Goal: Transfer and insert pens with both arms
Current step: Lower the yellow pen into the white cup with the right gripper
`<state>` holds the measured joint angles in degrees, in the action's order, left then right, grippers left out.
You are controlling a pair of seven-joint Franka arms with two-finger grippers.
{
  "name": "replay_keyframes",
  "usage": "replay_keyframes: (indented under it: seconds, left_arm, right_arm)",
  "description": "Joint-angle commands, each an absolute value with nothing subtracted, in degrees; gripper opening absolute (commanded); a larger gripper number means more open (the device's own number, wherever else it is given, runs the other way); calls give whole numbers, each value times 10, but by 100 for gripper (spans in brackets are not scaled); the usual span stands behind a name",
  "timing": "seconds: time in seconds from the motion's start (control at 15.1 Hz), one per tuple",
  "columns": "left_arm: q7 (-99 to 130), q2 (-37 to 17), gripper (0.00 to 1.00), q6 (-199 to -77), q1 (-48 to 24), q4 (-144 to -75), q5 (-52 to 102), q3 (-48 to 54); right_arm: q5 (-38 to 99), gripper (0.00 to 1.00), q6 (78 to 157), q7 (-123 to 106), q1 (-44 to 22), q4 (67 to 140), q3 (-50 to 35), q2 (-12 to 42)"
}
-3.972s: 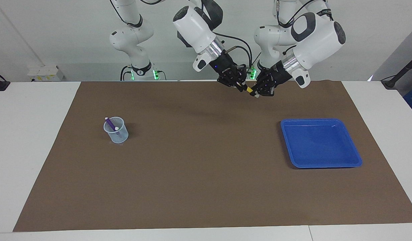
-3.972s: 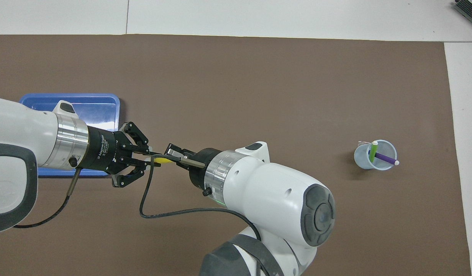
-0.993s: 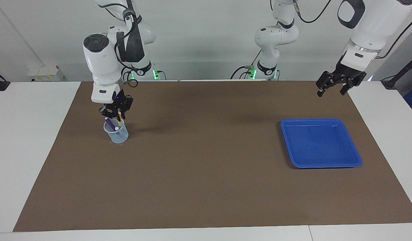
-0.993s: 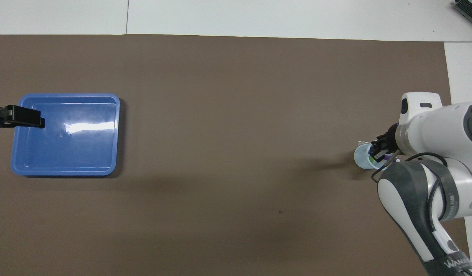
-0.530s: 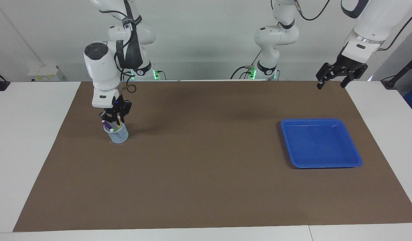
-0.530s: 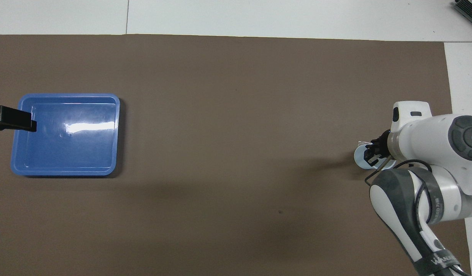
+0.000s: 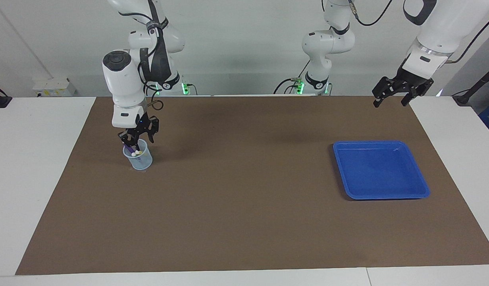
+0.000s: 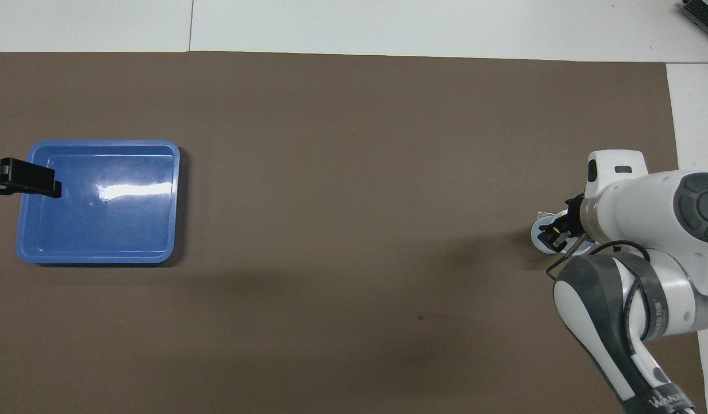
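Facing view: the right gripper (image 7: 138,138) hangs directly over the clear cup (image 7: 139,159), which stands on the brown mat (image 7: 244,206) toward the right arm's end of the table. Its fingers stand apart and hold nothing. The pens (image 7: 134,151) stand inside the cup, their whitish cap ends just below the fingertips; a purple shaft is distinguishable, the other colours are not.

The left gripper (image 7: 391,97) hangs open and empty over the blue tray at the left arm's end, while that arm waits.

Overhead view: the right gripper (image 8: 552,236) and its wrist cover most of the cup (image 8: 537,241), so the pens are largely hidden. Only one fingertip of the left gripper shows, over the tray (image 8: 98,201) rim.
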<state>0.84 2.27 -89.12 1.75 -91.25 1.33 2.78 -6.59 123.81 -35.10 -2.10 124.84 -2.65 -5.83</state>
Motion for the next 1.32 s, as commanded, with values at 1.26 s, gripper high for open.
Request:
replay_keyframes:
  seconds: [1.26]
  left_arm:
    - [6,25,100,-883,12,-914,14,17]
  right_arm:
    - [-6,100,904,-228,-8,916,-70,-12]
